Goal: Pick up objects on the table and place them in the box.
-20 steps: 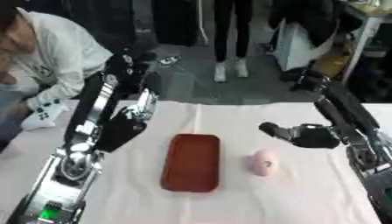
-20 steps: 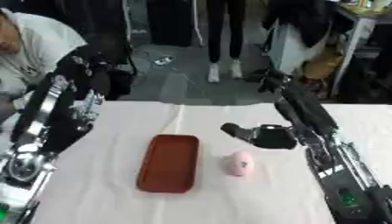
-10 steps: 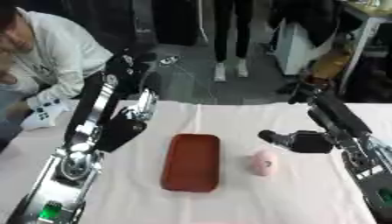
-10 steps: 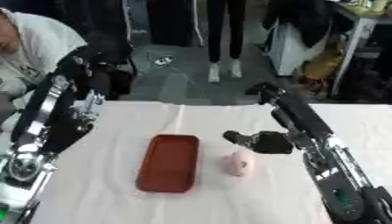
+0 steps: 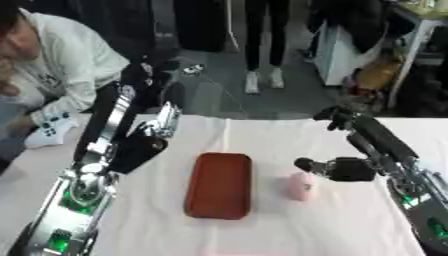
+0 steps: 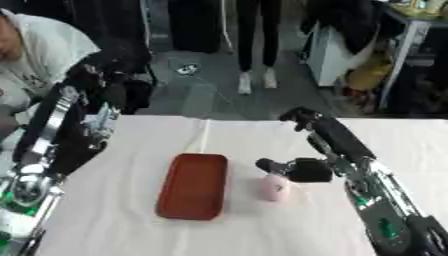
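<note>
Right hand (image 5: pixel 346 168) poised just above and beside the pink object (image 5: pixel 301 185), likely to come down for a pick; fingers too dark to judge as spread or curled. Pink object resting on the white bench (image 5: pixel 262 235), just right of the red box (image 5: pixel 220 184). Left hand (image 5: pixel 140 145) parked near the box's left edge, apparently idle, finger state impossible to tell.

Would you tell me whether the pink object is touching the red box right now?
Apart. In the left eye view, a strip of white table cloth shows plainly between the pink object and the right edge of the red box.
</note>
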Robot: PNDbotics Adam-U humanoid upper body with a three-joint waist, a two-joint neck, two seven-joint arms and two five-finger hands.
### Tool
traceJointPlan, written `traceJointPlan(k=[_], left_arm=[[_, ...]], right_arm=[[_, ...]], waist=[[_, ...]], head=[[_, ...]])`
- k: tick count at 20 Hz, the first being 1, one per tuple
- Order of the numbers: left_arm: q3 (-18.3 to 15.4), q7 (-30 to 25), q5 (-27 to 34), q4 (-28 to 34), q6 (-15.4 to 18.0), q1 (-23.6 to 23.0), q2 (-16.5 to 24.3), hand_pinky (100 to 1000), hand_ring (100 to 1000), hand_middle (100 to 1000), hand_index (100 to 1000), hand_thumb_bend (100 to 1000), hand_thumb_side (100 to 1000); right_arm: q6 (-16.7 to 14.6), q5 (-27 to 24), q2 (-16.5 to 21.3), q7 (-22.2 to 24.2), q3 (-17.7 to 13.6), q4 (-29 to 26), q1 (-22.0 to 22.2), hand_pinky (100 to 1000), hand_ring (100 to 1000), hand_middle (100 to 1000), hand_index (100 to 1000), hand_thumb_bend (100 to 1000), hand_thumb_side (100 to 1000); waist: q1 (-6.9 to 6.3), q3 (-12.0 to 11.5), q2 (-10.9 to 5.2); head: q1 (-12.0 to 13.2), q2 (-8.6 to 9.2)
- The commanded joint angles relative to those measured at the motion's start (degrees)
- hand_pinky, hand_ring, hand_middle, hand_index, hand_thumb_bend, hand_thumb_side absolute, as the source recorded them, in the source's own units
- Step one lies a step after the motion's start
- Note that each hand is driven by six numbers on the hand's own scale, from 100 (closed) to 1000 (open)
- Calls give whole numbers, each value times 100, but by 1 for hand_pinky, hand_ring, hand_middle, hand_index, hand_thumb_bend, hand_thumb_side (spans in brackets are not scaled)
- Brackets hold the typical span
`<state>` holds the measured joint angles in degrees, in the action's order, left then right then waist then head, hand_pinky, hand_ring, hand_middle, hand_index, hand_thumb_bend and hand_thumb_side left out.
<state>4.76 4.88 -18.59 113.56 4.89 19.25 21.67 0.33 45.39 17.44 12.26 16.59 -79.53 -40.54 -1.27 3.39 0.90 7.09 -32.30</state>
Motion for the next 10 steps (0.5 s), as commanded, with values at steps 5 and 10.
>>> traceJointPlan(k=[5,10], left_arm=[[3,-8,16,103,15,44,115,819,827,883,937,100,745],[4,-8,17,103,19,46,115,818,827,883,937,100,745]], right_arm=[[9,163,-66,54,-11,210,-172,751,718,843,864,697,681],[2,234,-105,103,3,350,-175,759,729,847,866,688,686]], waist=[[13,-25,-55],[14,-32,-51]], head=[[-28,-6],[-22,0]])
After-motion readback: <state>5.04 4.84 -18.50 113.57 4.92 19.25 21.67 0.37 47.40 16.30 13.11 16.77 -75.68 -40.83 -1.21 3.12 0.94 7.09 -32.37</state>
